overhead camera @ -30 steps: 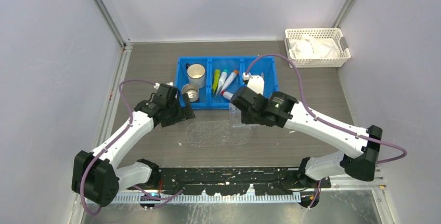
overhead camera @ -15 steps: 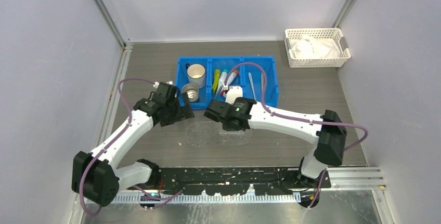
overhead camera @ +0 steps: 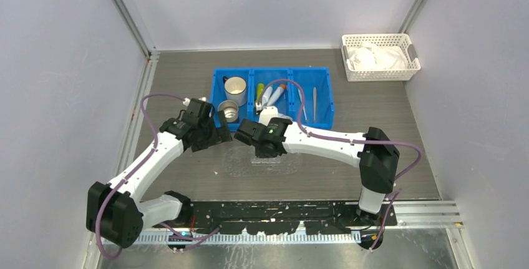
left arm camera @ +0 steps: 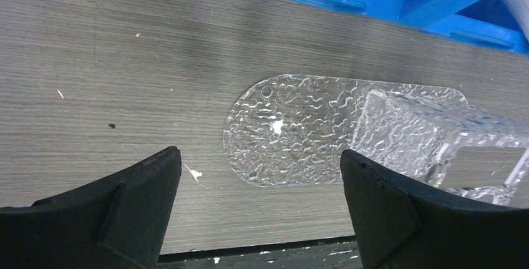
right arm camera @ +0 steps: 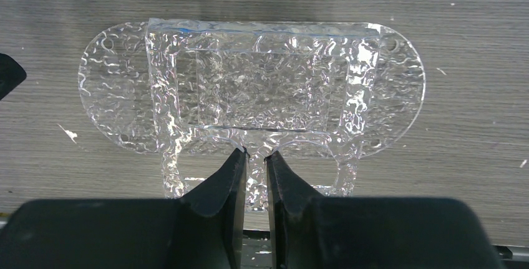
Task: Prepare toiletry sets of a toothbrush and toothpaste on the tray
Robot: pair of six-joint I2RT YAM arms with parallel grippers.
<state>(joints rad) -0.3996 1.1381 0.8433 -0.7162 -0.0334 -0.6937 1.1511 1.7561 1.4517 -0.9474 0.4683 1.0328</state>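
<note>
**Right gripper** [right arm camera: 256, 153]: jaws narrow, pinching the near rim of the tray [right arm camera: 268, 82]. This grip shows only in the right wrist view; from overhead the wrist hides it.

**Tray**: clear, ripple-textured plastic with a square recess, held over a clear oval plate [right arm camera: 112, 88] that lies flat on the table. The right wrist view shows it centred across the plate's width. The left wrist view shows it from the side as a raised box [left arm camera: 424, 138] at the plate's right end. Whether it touches the plate cannot be told.

**Left gripper** [left arm camera: 260, 155]: jaws wide and holding nothing, above the plate's left end.

**Overhead view only:**
- Blue three-compartment bin [overhead camera: 324, 94], just beyond both grippers.
- Toothpaste tubes [overhead camera: 267, 94], green and white, in the middle compartment.
- Two metal cups [overhead camera: 235, 87] in the left compartment.
- Slim white sticks [overhead camera: 314, 103] in the right compartment.
- White lattice basket [overhead camera: 382, 74] at the far right corner, holding crumpled white material.

**Surface**: grey wood-grain tabletop [overhead camera: 374, 113], with small white flecks visible in the wrist views.

**Room**: pale walls on three sides, with metal posts at the far corners.
</note>
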